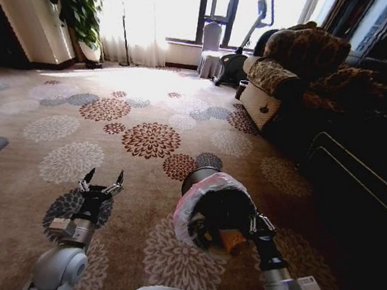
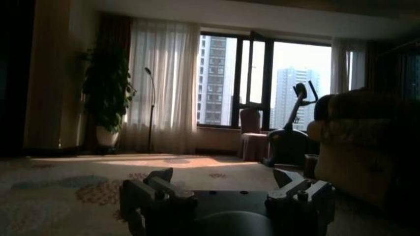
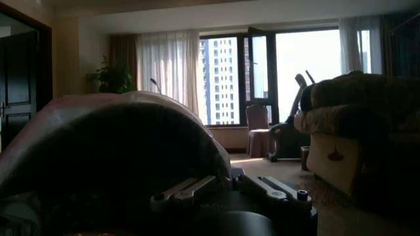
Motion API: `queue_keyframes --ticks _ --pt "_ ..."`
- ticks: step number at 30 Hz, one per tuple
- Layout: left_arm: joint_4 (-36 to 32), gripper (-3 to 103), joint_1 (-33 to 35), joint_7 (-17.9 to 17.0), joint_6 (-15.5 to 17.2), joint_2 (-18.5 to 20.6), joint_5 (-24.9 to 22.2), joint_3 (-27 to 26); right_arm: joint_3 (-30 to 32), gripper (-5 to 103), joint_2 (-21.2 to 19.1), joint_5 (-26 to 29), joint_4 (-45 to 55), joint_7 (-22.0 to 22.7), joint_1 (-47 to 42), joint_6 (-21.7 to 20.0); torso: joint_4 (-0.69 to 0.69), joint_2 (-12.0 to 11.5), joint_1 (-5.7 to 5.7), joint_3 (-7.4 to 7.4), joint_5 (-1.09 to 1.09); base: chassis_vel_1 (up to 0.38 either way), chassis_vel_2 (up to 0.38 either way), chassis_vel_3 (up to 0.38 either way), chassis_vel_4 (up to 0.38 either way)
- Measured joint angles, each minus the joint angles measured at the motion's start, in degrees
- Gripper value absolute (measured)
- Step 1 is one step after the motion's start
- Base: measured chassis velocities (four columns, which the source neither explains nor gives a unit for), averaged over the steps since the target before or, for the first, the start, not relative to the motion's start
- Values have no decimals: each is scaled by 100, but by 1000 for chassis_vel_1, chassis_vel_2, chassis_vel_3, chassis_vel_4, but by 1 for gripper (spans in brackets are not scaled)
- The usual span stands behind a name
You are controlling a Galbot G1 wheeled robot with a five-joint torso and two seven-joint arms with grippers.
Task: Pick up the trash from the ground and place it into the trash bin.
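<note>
Head view: my right pincer is clamped on the rim of the bin, which hangs tipped over the carpet with its mouth toward me; a brownish scrap lies inside. My left pincer hovers spread and empty, low over the carpet. I judge the collecting partly done.

Left wrist view: the left pincer is wide apart, holding nothing.

Right wrist view: the bin looms right against the closed right pincer.
</note>
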Motion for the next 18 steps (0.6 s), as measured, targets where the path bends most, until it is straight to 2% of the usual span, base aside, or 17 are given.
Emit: queue_keyframes --ticks 2,4,6,11,12,13,14,17,18 --pt "0 100 0 0 0 0 0 0 9 0 1 -4 -4 0 -4 0 0 0 0 0 -3 331 -296 -266 295" --pt "0 100 2 -1 0 0 0 -1 114 0 -2 -1 -5 -6 -72 -15 1 2 -3 -3 7 216 -194 -196 142" --pt "0 100 2 -1 0 0 0 0 194 0 -12 32 -5 -5 -111 -54 1 2 -2 -3 6 160 -71 -116 98" --pt "0 100 -2 -1 0 0 0 0 670 0 -61 314 -76 -7 -217 -261 0 0 2 3 6 -17 10 37 -14" --pt "0 100 -5 -1 0 0 0 0 893 0 -90 456 -130 0 -222 -328 1 0 4 3 5 -60 60 91 -28" --pt "0 100 -7 -1 0 0 0 0 1402 0 -212 866 -368 0 -155 -476 0 0 5 4 4 -67 60 74 -20" --pt "0 100 -7 -1 0 0 0 0 1402 0 -212 866 -368 0 -155 -476 0 0 5 4 4 -67 60 74 -20" --pt "0 100 -5 -1 0 0 0 0 2152 0 -532 1434 -1016 0 48 -722 1 0 3 1 7 -7 8 25 -2" --pt "0 100 -5 -1 0 0 0 0 2152 0 -532 1434 -1016 0 48 -722 1 0 3 1 7 0 0 0 0"
